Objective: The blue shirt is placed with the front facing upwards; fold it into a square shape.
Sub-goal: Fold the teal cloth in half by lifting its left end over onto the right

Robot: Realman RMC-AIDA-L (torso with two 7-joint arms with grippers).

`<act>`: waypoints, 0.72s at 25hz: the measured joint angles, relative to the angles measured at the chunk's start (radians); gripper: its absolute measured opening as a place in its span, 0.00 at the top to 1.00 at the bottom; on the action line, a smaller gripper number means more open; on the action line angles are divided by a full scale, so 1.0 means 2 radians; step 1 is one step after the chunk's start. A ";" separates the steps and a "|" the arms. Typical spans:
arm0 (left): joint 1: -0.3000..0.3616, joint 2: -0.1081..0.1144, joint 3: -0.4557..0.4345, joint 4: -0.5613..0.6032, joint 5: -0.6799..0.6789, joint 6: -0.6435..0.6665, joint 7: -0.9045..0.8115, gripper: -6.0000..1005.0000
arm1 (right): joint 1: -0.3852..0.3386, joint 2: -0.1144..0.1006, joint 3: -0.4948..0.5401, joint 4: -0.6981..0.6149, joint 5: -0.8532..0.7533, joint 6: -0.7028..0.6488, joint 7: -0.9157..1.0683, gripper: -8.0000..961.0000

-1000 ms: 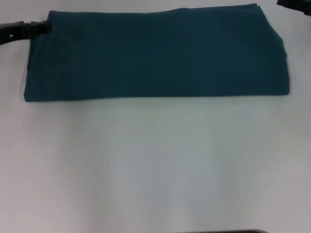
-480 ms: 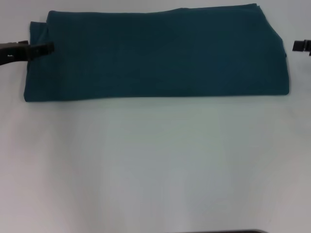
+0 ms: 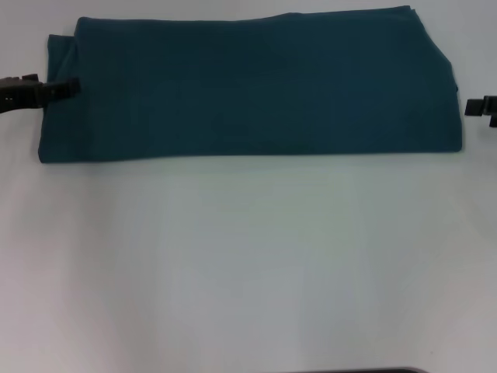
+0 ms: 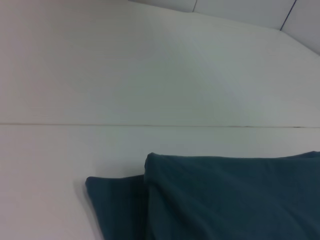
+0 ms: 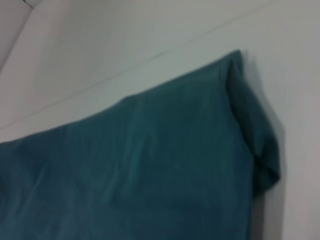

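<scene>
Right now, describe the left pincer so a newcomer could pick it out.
Start from the white table and the long folded blue shirt lying across its far side. At the shirt's left short edge, a thin black tip reaches in from the frame border: that is the left pincer. Unlike the right pincer, which sits clear of the cloth, it overlaps the shirt's edge.

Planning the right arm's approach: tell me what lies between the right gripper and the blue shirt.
Only a short bare strip of white table, seen in the head view, separates the right gripper from the blue shirt.
</scene>
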State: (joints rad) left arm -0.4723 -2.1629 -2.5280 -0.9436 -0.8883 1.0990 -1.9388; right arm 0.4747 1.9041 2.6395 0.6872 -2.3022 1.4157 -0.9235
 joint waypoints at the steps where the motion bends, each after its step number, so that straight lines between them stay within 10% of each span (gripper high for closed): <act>1: 0.000 0.000 0.000 0.001 0.000 0.000 0.001 0.18 | 0.000 0.001 0.001 -0.003 -0.002 -0.003 0.000 0.14; 18: 0.000 0.001 0.000 -0.002 0.000 -0.011 0.003 0.18 | 0.021 0.023 -0.001 -0.051 -0.003 -0.061 -0.009 0.14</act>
State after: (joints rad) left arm -0.4717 -2.1602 -2.5279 -0.9468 -0.8882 1.0773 -1.9327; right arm 0.5173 1.9494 2.6375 0.5862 -2.3088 1.2935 -0.9423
